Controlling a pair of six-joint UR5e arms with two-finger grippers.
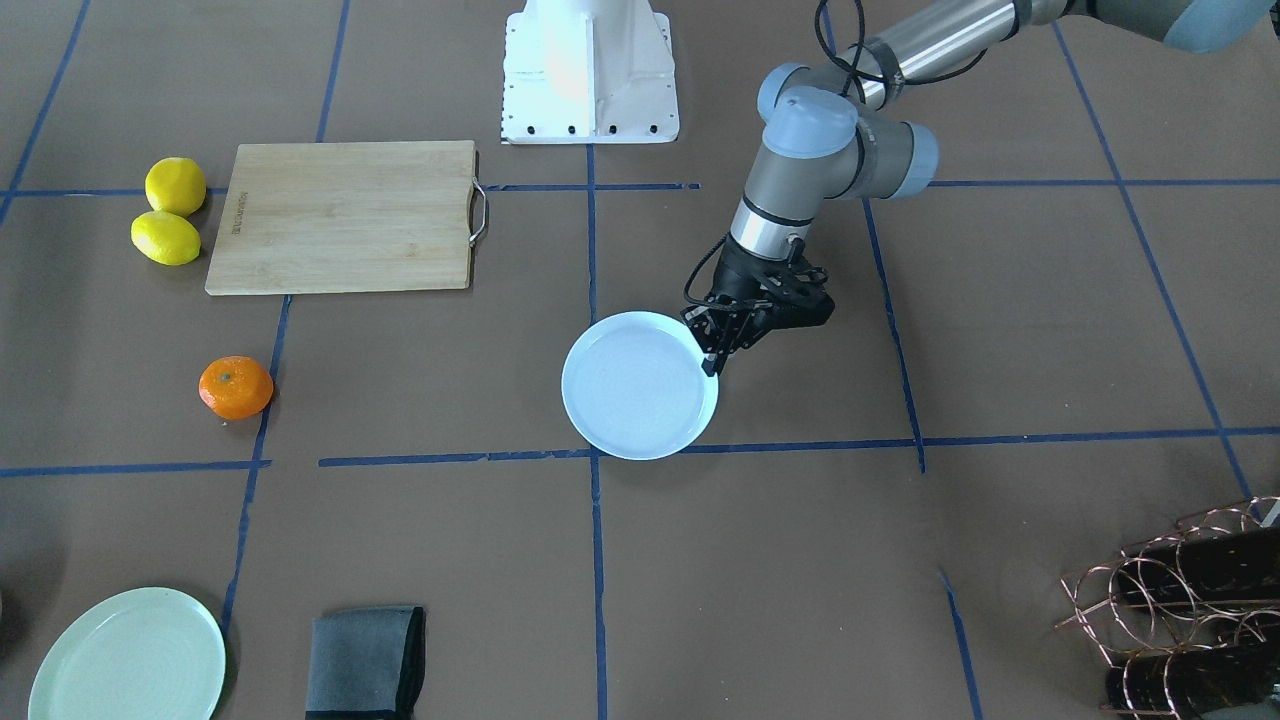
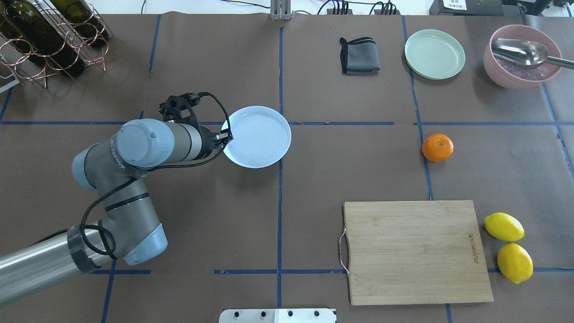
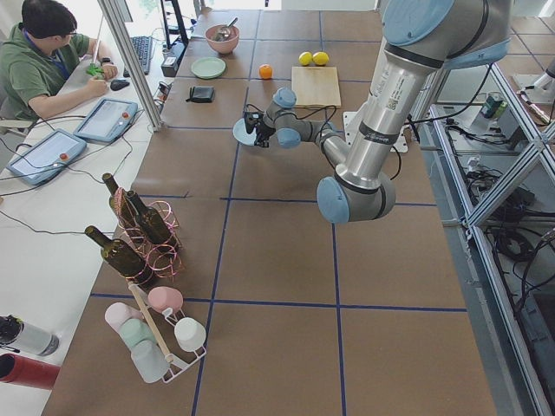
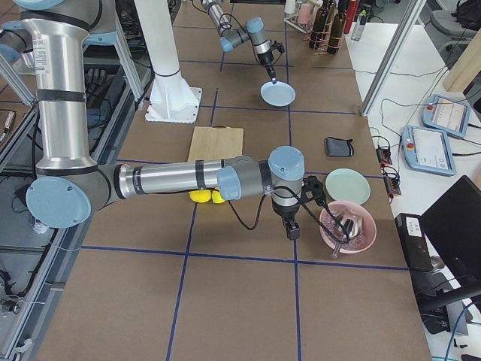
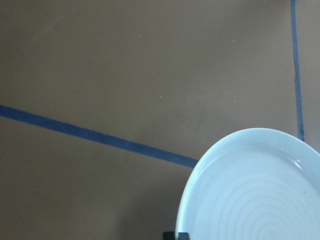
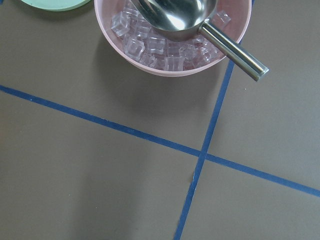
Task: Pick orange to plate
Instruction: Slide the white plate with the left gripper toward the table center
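The orange (image 2: 437, 147) rests on the brown table by a blue tape line, far over on the robot's right, and also shows in the front view as the orange (image 1: 236, 387). The pale bluish-white plate (image 2: 258, 137) sits near the table's middle. My left gripper (image 2: 225, 137) is shut on the plate's left rim, and the same pinch on the rim appears at the left gripper (image 1: 712, 358). The left wrist view holds only the plate (image 5: 255, 190) and bare table. My right gripper (image 4: 291, 230) hangs beside a pink bowl, well away from the orange. I cannot tell whether it is open or shut.
A wooden cutting board (image 2: 415, 251) lies near the robot's right, with two lemons (image 2: 503, 227) beside it. At the far edge are a pale green plate (image 2: 434, 54), a grey cloth (image 2: 358, 56), a pink bowl (image 2: 522, 76) of ice with a metal scoop, and a wire wine rack (image 2: 45, 40).
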